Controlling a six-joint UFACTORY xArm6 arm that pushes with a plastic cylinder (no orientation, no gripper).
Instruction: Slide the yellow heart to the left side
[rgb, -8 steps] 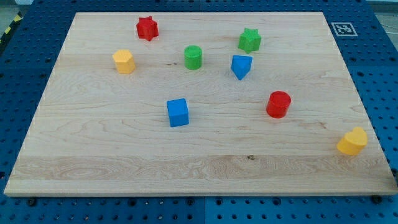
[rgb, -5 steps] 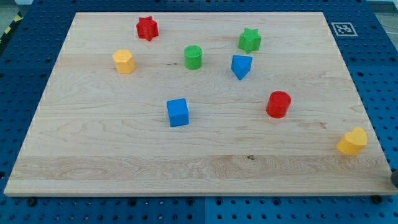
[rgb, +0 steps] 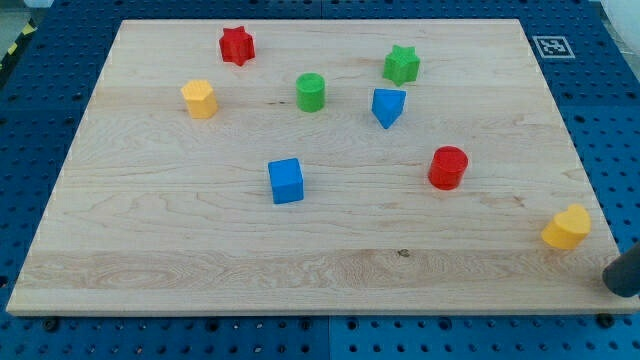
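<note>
The yellow heart (rgb: 567, 227) is sitting at the view's right edge of the bench (rgb: 200, 250), low down and close to the corner, well apart from everything else. My tip (rgb: 622, 285) is showing as a dark blur at the view's lower right, just beyond the heart and a little below it, not touching. There is no pincer on this rod, so nothing is clenching or releasing; it is only pushing.

The heart is looking like a small, stiff plastic piece, probably light and quick to skid on smooth wood. I am judging that the place to press is its right-hand face, square through the middle, since an off-centre nudge would likely spin it.

The leftward lane is looking fairly open: the red cylinder (rgb: 448, 167) is standing above it, and the blue cube (rgb: 286, 181) is sitting further left.
</note>
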